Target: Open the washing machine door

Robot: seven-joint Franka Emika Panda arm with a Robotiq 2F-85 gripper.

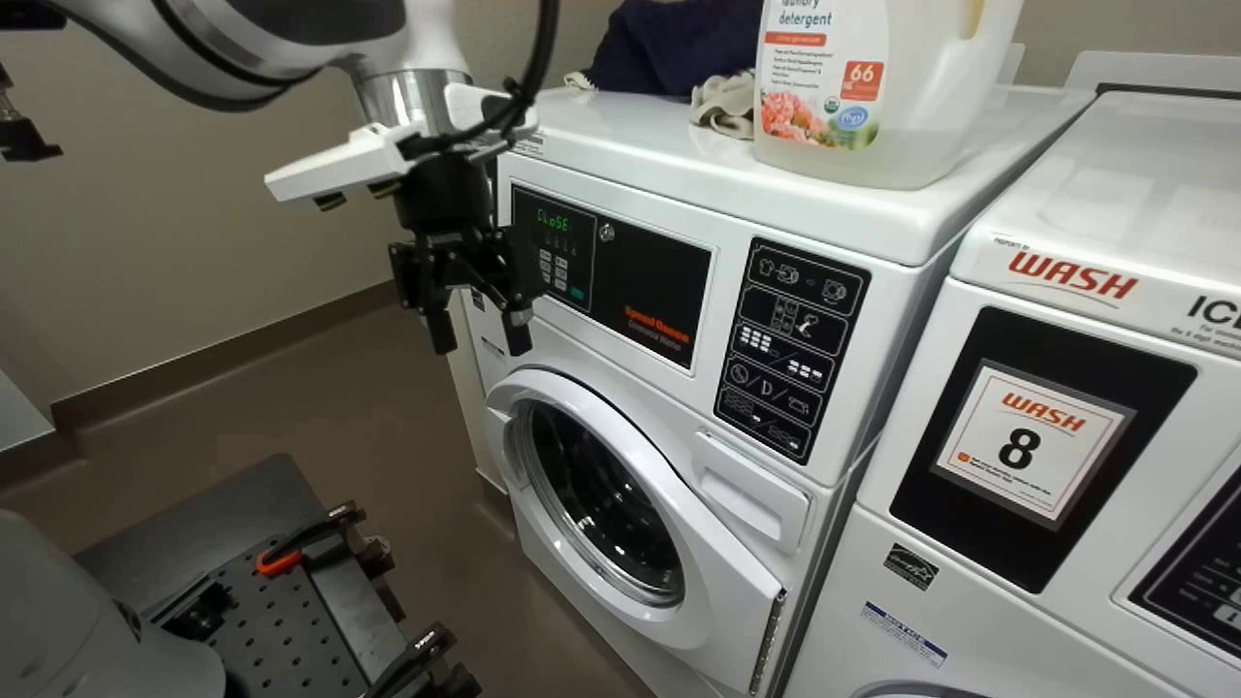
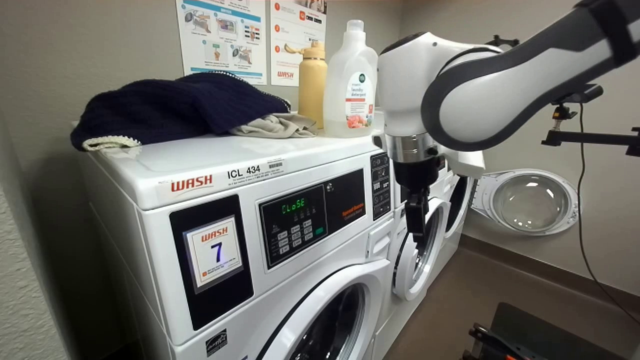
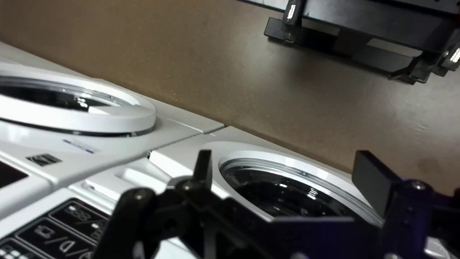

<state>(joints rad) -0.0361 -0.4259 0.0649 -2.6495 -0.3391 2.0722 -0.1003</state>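
Low on the front of the white front-loading washing machine (image 1: 669, 407) sits the large round washing machine door (image 1: 603, 499), white rim, clear glass window, dark inside, a metal hinge strip (image 1: 769, 640) at its right edge in an exterior view. It lies close to the body; whether it is latched, I cannot tell. Just above, the dark rectangular control panel (image 1: 611, 276) glows "CLoSE" in green, with "Speed Queen" in orange and "Commercial Washer" beneath. Over to a square white card (image 2: 215, 252): "WASH", and a big blue 7! Along the machine's top edge, red "WASH" again and black "ICL 434".

And the black two-fingered gripper (image 1: 482, 334)! It hangs near the control panel, higher than the door, fingers (image 3: 372, 180) spread wide, nothing in their grip. The wrist view catches the door's glass between them, the fingertips apart from it.

Up top, a big translucent plastic bottle (image 1: 911, 107) reads "laundry detergent" and "66"; near it, a crumpled beige cloth (image 2: 275, 125), a dark navy textile (image 2: 185, 107) and a yellow bottle (image 2: 312, 85). Next door, a white neighbouring washer (image 1: 1018, 620) shows "WASH" and a black 8.
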